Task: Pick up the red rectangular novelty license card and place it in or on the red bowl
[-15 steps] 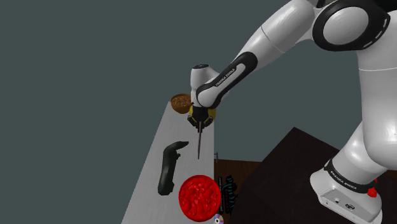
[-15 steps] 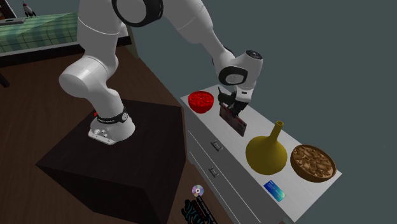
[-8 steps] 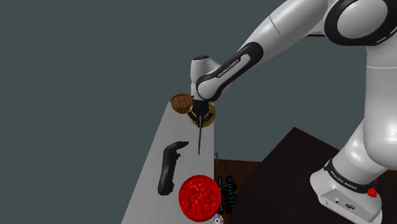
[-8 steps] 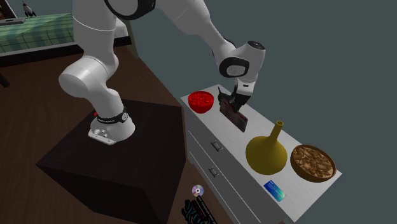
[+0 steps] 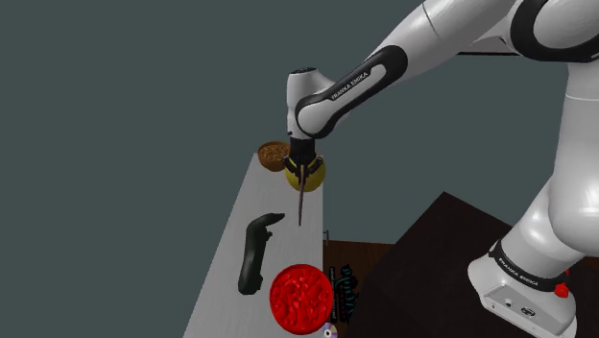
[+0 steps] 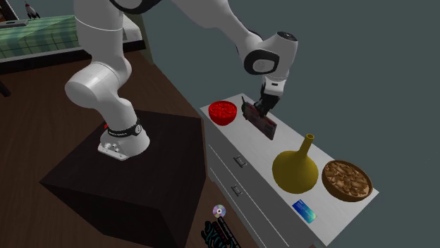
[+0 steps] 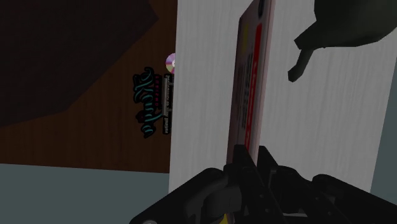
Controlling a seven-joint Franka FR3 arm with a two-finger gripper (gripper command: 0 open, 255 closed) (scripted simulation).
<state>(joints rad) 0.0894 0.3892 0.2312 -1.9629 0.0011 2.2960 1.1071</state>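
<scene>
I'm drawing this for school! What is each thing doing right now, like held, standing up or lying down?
gripper: shut on the red card.
red card: held, hanging above the white counter.
red bowl: upright on the counter, no card in it.
yellow vase: standing upright.
blue card: lying flat.
drawers: shut.

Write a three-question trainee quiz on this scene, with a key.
1. True or false: the gripper is shut on the red card.
2. Which of these sits nearest the red bowl? A yellow vase; B brown bowl; C blue card.
3. Short answer: is the red card in the red bowl yet?
Key: 1 true; 2 A; 3 no, it hangs above the counter.
</scene>
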